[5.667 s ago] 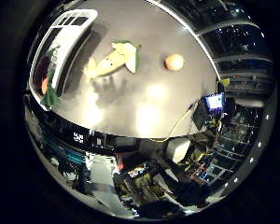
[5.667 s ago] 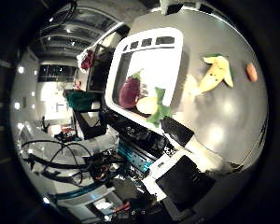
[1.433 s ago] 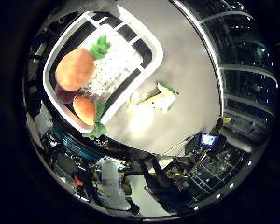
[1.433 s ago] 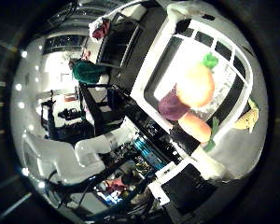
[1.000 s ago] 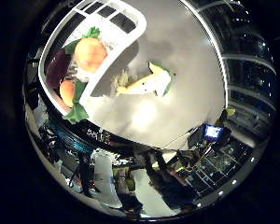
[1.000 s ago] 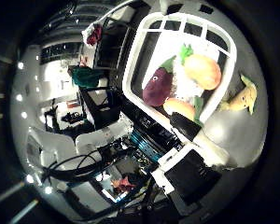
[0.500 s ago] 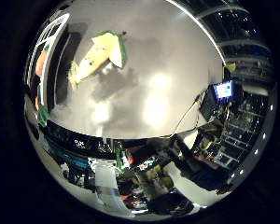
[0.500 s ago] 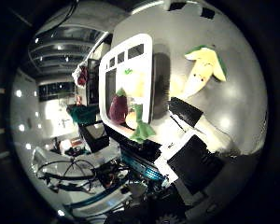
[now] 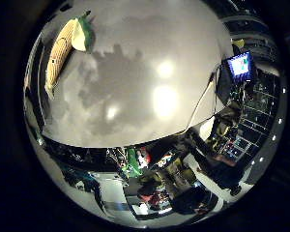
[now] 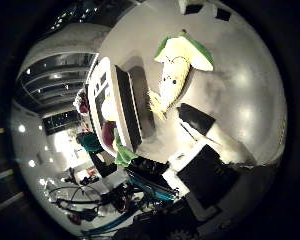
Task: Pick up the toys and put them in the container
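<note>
Grey table (image 9: 135, 58); yellow corn toy (image 10: 175, 75), green husk, beside white container (image 10: 121, 112); fingers' state unclear.

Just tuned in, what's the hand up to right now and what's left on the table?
The hand hangs over the grey table, close to a plush corn toy that lies loose beside the white container. The container already holds other plush toys, a purple one among them. The hand holds nothing, and the corn is the only toy in view outside the container, so it looks like the next one to pick up.
</note>
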Robot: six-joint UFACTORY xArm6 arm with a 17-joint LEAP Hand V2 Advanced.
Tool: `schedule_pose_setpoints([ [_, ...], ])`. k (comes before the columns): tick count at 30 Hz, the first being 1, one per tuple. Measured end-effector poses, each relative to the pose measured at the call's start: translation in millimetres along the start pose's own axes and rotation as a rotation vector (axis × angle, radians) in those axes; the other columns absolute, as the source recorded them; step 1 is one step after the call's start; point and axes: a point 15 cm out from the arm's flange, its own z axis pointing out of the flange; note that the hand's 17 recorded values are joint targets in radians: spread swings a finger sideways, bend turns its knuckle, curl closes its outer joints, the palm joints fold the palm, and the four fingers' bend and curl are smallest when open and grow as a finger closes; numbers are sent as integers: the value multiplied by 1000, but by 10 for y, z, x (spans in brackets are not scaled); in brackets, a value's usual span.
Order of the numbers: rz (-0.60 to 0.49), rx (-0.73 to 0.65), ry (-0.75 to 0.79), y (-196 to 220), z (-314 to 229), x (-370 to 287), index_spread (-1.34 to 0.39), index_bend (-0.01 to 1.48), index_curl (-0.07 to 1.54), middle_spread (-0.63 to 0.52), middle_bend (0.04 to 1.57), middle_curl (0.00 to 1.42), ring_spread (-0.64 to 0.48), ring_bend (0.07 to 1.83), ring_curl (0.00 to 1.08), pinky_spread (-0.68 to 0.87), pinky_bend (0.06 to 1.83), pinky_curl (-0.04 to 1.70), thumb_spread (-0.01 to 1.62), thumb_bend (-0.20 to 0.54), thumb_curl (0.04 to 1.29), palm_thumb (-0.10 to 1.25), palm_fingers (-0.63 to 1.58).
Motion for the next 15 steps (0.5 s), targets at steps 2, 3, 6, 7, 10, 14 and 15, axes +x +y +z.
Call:
schedule_pose_setpoints([
  [2, 5, 4, 12, -63, 98, -88, -253, 173, 342, -80, 363, 392, 6, 474, 246, 335, 398, 216, 1056, -45, 370, 611, 437],
  [3, -9, -9, 16, -64, 176, -176, -236, 153, 335, -77, 372, 398, 0, 492, 254, 329, 410, 218, 1057, -37, 360, 590, 421],
  [6, -55, -34, 29, -69, 320, -327, -225, 125, 316, -50, 330, 390, 15, 498, 263, 341, 448, 233, 1055, -24, 350, 584, 283],
  [7, -72, -40, 38, -65, 343, -336, -233, 137, 310, -41, 324, 388, 26, 476, 260, 350, 461, 239, 1054, -9, 356, 622, 240],
  [10, -162, -68, 105, -64, 397, -288, -302, 171, 306, -11, 255, 364, 83, 389, 234, 367, 471, 247, 1039, 44, 401, 772, 90],
  [14, -294, -69, 219, -199, 313, -309, -369, 168, 302, 3, 218, 348, 125, 340, 218, 376, 473, 252, 1005, 34, 435, 861, 70],
  [15, -325, -71, 244, -218, 311, -344, -377, 166, 300, 5, 210, 344, 131, 334, 215, 377, 473, 253, 1000, 28, 441, 875, 69],
])
